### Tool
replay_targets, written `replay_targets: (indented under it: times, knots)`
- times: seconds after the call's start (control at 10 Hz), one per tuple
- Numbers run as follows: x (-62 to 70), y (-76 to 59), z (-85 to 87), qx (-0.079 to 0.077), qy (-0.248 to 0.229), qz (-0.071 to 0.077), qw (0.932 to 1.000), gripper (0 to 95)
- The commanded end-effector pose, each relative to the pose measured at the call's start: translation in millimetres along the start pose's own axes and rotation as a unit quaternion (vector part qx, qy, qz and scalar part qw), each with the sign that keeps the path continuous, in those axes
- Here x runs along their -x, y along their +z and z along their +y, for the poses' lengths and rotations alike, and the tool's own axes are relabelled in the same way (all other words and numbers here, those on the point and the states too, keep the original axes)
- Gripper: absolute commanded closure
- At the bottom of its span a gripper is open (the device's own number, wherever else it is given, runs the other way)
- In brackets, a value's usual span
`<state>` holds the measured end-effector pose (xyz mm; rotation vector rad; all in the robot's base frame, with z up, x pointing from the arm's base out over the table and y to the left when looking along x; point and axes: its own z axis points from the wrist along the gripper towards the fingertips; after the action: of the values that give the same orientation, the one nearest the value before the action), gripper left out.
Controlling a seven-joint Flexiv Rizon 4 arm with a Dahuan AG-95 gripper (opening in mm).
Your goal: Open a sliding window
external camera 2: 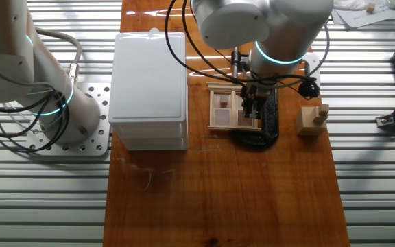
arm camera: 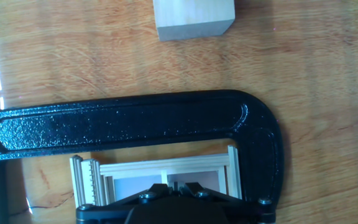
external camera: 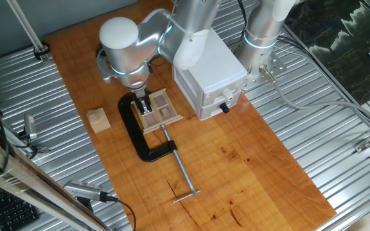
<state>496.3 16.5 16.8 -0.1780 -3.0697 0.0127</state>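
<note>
The sliding window (external camera: 161, 110) is a small light-wood frame with brown panes, lying flat on the wooden table and held by a black C-clamp (external camera: 135, 136). My gripper (external camera: 145, 104) points straight down onto the window's left half. From the other fixed view the gripper (external camera 2: 252, 110) sits over the window's (external camera 2: 223, 108) side nearest the clamp (external camera 2: 263, 129). The hand view shows the window frame (arm camera: 166, 169) under the clamp's arch (arm camera: 135, 118). My gripper (arm camera: 174, 186) there has its fingers pressed close together, with nothing visibly between them. The fingertips themselves are hidden.
A plain wooden cube (external camera: 98, 119) stands left of the clamp; it also shows as the cube (external camera 2: 312, 120) and the cube (arm camera: 194, 18). A white box (external camera: 207, 70) with a black knob stands right of the window. The clamp's long screw bar (external camera: 180, 170) stretches toward the table's front.
</note>
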Motion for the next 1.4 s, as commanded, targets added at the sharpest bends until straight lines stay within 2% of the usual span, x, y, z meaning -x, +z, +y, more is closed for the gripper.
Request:
replay_targets:
  times: [0.1, 0.7, 1.4]
  knots:
    - [-0.1, 0.2, 0.6, 0.0, -0.001, 0.001, 1.0, 95.0]
    - [-0.4, 0.3, 2.0, 0.001, -0.017, 0.001, 0.9998, 95.0]
    - [-0.5, 0.8, 4.6, 0.002, -0.008, 0.0, 1.0, 95.0]
